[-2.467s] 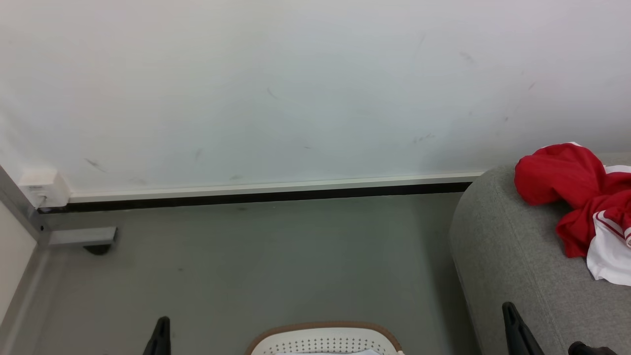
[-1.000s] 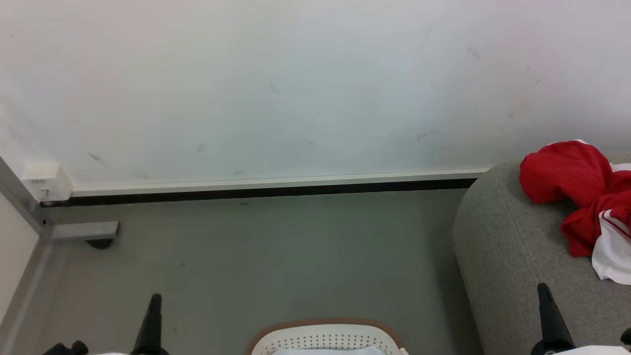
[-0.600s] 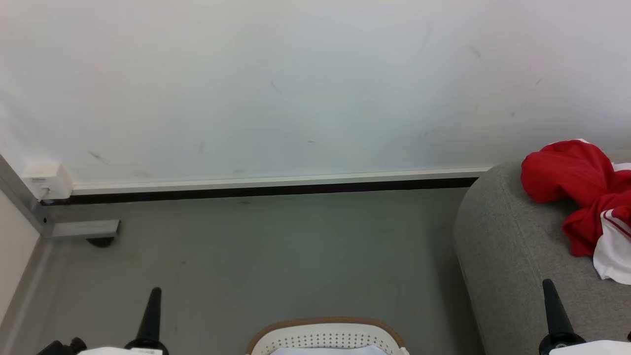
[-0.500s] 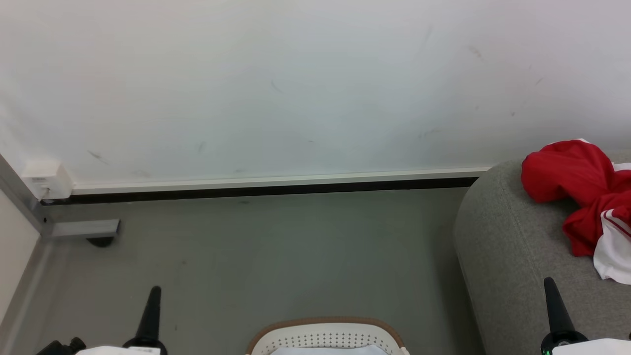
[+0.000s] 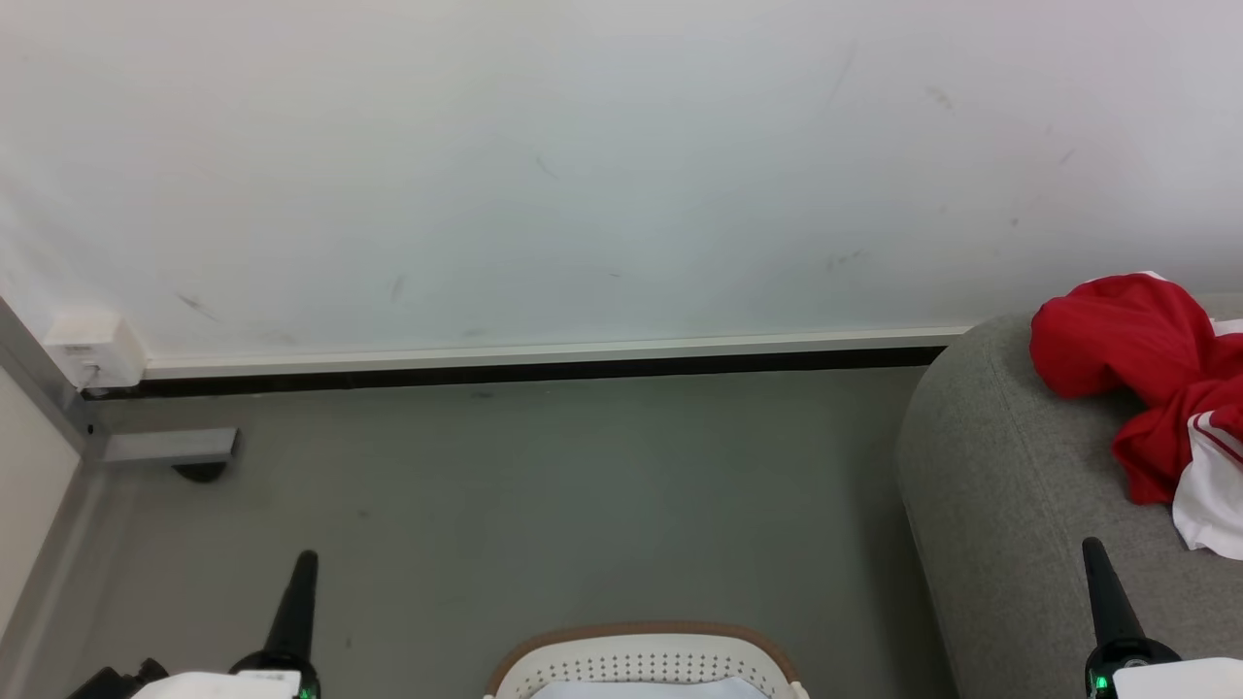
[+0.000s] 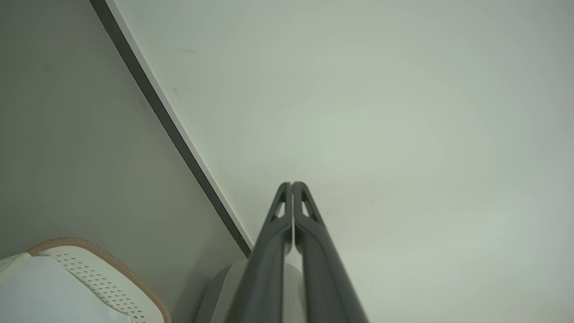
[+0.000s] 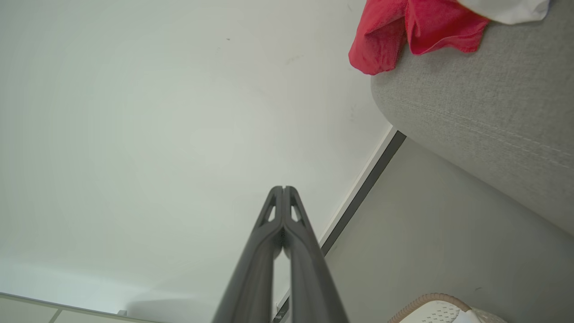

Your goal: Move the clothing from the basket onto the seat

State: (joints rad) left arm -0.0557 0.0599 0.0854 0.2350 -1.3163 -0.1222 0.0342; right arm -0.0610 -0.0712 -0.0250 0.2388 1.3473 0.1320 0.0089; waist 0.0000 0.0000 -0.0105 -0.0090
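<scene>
The red clothing (image 5: 1146, 374) with white trim lies crumpled on the grey seat (image 5: 1010, 505) at the right; the right wrist view shows the clothing (image 7: 412, 27) on the seat's (image 7: 484, 121) rounded edge. The basket's (image 5: 643, 662) tan rim and perforated wall peek up at the bottom centre, with white lining inside. My left gripper (image 5: 305, 561) is shut at the lower left, above the floor, holding nothing; its tips (image 6: 292, 185) meet. My right gripper (image 5: 1091, 546) is shut and empty at the lower right, over the seat's front; its tips (image 7: 283, 188) touch.
A white wall with a black-and-white skirting (image 5: 544, 369) runs across the back. A white socket box (image 5: 89, 349) and a grey metal bracket (image 5: 170, 447) sit at the far left. Grey floor (image 5: 544, 505) lies between basket and wall.
Both grippers have risen further into the head view, their fingers standing higher than before. The picture shifted slightly. The clothing on the seat has not moved.
</scene>
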